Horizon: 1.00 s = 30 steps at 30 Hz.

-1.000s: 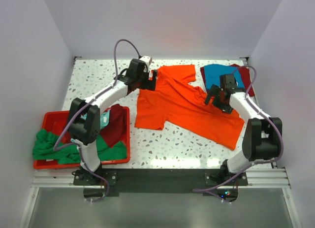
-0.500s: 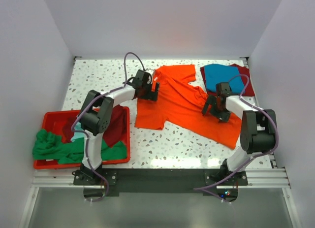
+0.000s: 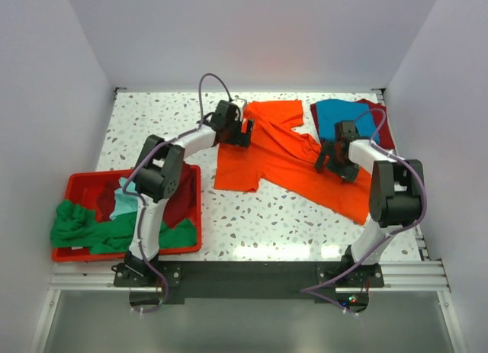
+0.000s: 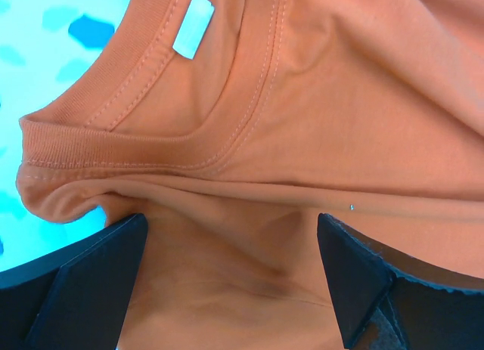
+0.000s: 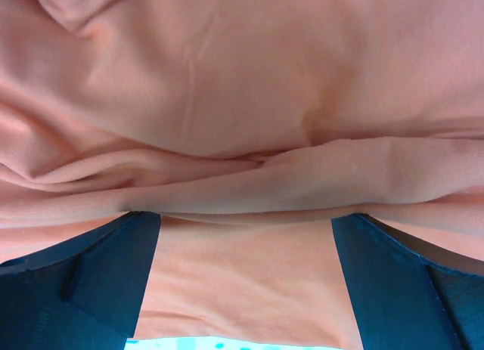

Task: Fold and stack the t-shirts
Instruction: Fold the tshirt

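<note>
The bright orange t-shirt [image 3: 282, 162] lies spread out and slightly crumpled in the middle of the table. My left gripper [image 3: 239, 132] is down on its collar at the top left. In the left wrist view the jaws [image 4: 231, 240] stand wide open, with the orange collar and its white label [image 4: 192, 25] just ahead. My right gripper [image 3: 329, 156] is down on the shirt's right side, jaws [image 5: 246, 240] wide open over a fold of orange cloth [image 5: 242, 100]. A folded blue shirt [image 3: 343, 117] lies on a dark red one [image 3: 385, 133] at the back right.
A red plastic bin [image 3: 76, 187] stands at the left front and holds a green shirt [image 3: 76, 225], a dark red shirt [image 3: 181, 197] and a light teal one [image 3: 122, 204]. White walls enclose the speckled table [image 3: 152, 117].
Both grippers have come down onto the orange shirt, the left at the collar and the right on its right side. The shirt's left edge has shifted slightly right.
</note>
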### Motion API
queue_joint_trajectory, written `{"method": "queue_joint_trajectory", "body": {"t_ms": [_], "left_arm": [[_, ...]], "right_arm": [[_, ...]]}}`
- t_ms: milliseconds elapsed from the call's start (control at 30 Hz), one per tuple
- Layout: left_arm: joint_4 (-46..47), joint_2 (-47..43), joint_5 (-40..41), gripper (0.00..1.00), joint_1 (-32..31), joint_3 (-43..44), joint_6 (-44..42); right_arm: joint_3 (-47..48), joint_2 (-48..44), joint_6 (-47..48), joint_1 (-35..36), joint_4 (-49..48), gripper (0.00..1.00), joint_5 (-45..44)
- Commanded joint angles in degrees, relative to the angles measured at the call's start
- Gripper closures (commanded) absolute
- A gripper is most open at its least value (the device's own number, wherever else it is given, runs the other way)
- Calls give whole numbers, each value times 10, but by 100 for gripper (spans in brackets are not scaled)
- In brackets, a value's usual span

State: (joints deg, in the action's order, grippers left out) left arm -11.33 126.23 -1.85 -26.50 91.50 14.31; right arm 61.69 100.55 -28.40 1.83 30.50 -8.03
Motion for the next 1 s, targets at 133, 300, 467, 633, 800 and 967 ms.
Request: {"method": "queue_joint_trajectory", "body": {"t_ms": [133,300,467,633,800,967], "left_arm": [[-10,-11,-5,0,6,38,-24],[-9,-124,53,0,4,-39,8],[-46,-182,155,0,-32,-120,34],[-93,-209,214,4,-43,-183,69],[-93,-245,213,10,-58,-238,89],[-101,-258,214,15,-64,-274,124]], "right_arm": [[50,18,27,-7,6,1,26],[82,19,36,-7,24,1,52],[94,8,34,-7,35,1,74],[97,-7,33,-7,42,1,79],[86,-27,36,-7,48,1,79],[75,-40,38,-7,49,1,79]]}}
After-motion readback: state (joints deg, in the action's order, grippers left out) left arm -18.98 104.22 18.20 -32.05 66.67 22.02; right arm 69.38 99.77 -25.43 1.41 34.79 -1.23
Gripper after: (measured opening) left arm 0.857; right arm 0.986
